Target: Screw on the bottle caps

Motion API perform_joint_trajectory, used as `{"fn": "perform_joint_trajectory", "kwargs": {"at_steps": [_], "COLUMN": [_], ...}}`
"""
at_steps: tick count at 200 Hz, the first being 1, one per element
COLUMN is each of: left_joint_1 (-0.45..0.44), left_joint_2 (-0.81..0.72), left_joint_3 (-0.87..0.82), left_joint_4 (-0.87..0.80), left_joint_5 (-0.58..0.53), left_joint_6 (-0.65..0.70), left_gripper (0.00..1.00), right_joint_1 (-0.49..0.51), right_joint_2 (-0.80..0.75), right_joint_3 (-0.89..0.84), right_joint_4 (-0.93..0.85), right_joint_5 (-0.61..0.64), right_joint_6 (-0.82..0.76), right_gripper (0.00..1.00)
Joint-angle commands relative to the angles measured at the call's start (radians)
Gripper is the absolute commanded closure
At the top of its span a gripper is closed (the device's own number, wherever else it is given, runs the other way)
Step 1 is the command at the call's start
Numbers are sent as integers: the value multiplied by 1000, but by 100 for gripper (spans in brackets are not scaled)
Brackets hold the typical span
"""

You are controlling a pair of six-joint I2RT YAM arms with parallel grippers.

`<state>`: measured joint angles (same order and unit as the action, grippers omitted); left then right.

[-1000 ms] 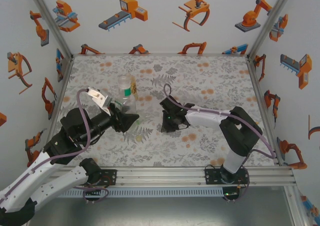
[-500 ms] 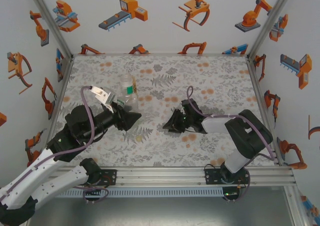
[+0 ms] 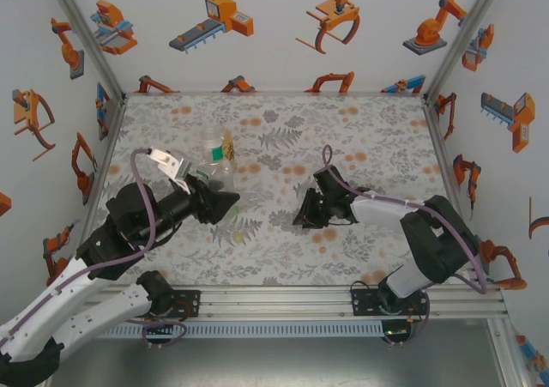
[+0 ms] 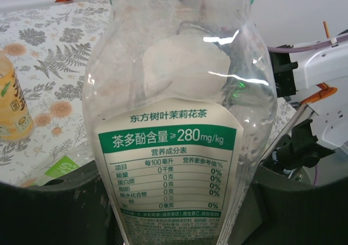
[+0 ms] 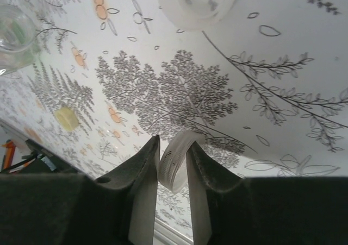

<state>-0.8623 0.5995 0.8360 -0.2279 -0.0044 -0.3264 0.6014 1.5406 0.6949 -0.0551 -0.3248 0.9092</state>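
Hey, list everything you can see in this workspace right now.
Slim clear plastic bottle, white-green label: one, in left gripper.
Amber plastic bottle, yellow label: one, on table beside it.
Clear bottle, green label: one, mostly hidden, low beside left gripper.
Round white plastic caps: two; one in right gripper, one on table.
Round yellowish plastic cap: one, on table between arms.
Table: one, grey-orange floral print.
Left gripper: black, shut on slim bottle.
Right gripper: black, shut on white cap.

A robot lab cell: aluminium frame (image 3: pixel 455 39), walls (image 3: pixel 274 61) printed with robot arms, leaf-patterned table (image 3: pixel 377 138).
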Motion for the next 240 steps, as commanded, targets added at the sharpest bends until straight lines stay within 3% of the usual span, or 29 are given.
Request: {"fn": "perform_joint_trajectory", "kwargs": {"at_steps": [1,53,102,155,177,206,240], "left_joint_1": [2,2,3,2,2,3,2], "left_joint_2": [-29,-61,-85,-110,-118,-129,-141], "left_joint_3": [22,14,14,3,-1,-13,-28], "left_joint_4": [-3,-22,-43,-50,-52,-52,-52], "left_joint_5": [-26,-41,-54,-72,-76,-84,-92], "left_joint_6": [-2,-4,-6,-11,-13,-14,-16], "left_gripper": [98,98,98,98,98,98,98], "right_joint_1": [-4,-5,-5,-2,16,81,183], "right_joint_2": [9,127,201,100,35,5,62], "right_joint_3": [-2,-32,-65,-17,54,199,353], "right_joint_4": [124,539,591,300,91,-193,-388], "right_joint_5": [-85,-224,-219,-111,-22,111,224], "right_joint_6": [61,270,284,155,71,-19,-56], "right_gripper": [74,78,78,71,70,67,60]}}
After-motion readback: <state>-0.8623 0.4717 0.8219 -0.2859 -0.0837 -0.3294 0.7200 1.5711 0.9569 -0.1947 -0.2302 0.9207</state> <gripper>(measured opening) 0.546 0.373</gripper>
